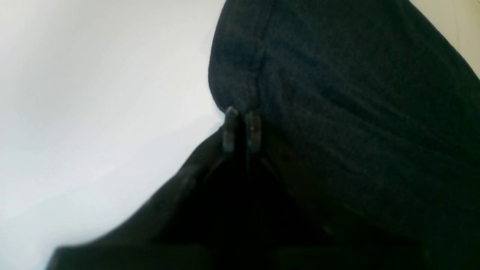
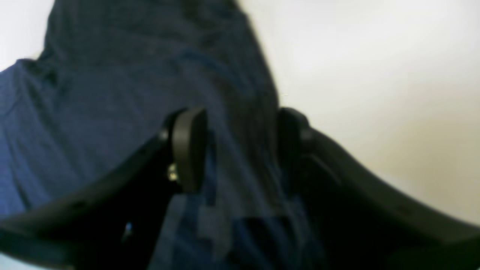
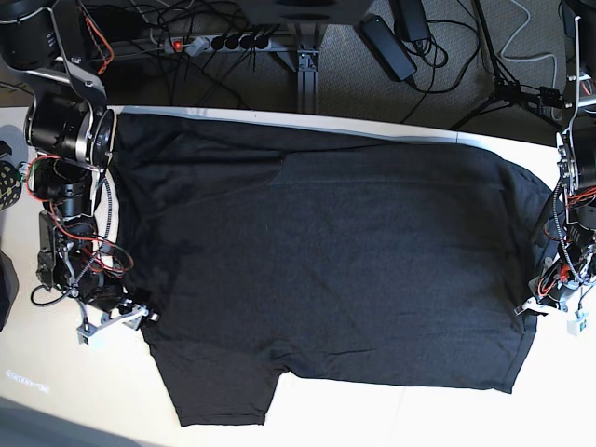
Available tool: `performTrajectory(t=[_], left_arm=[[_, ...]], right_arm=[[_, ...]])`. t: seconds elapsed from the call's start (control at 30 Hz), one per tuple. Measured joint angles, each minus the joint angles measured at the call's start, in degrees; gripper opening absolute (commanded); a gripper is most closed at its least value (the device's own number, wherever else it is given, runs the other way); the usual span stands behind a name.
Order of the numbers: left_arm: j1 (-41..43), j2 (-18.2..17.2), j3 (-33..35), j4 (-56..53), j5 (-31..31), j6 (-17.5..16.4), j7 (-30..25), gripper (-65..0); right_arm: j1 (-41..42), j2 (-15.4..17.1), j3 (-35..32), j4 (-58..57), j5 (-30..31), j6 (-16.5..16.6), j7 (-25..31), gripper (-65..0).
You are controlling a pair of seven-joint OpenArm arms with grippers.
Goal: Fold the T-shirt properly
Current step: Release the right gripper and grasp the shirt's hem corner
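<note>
T-shirt lies spread across the desk between both tools. Left tool is pinched shut on its edge; right tool stands wide, cloth between its pads. Soft, limp knit: best gripped at hems or corners. Cables lie beyond, clear.

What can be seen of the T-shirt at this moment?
The T-shirt is a large, dark charcoal soft knit, plain on the side facing up, spread nearly flat across the white table. One short sleeve points toward the bottom of the base view; faint wrinkles cross the body. The left gripper is shut, pinching a fabric edge by a seam. The right gripper has open jaws with cloth lying loose between them.
</note>
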Motion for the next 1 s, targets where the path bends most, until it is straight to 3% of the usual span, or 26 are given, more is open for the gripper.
performTrajectory(t=[0.07,0.2,0.23,0.43,0.6,0.77,1.0], left_arm=[[0.00,-0.02,0.00,0.00,0.00,0.00,0.00,-65.0],[0.00,0.00,0.00,0.00,-0.04,0.02,-0.20,-65.0],[0.00,-0.02,0.00,0.00,-0.13,0.02,-0.17,-65.0],[0.52,-1.03,0.02,1.73,-3.08,-2.36,1.51,-65.0],[0.74,-3.87,0.07,6.69,-8.46,-4.28,2.86,-65.0],[0.37,-6.16,0.07,8.92,-10.73,-4.33,6.01,-65.0],[1.49,-7.76,0.09,9.05,-11.26,-4.98,9.42,-65.0]], right_arm=[[0.00,-0.33,-0.02,0.00,-0.04,0.15,0.07,-39.9],[-0.09,-0.33,-0.02,-0.02,-0.33,0.17,-0.26,-62.1],[-0.26,-0.35,-0.02,0.00,-0.37,0.17,0.13,-65.0],[-0.87,-0.61,-0.13,2.86,-1.29,0.63,-0.55,-65.0],[-1.27,-0.63,-0.13,8.41,-1.27,1.68,-1.73,-65.0],[-1.11,-0.26,-0.24,14.53,5.20,2.71,-10.25,-65.0],[-7.63,1.62,-0.28,23.06,9.75,3.39,-13.14,-65.0]])
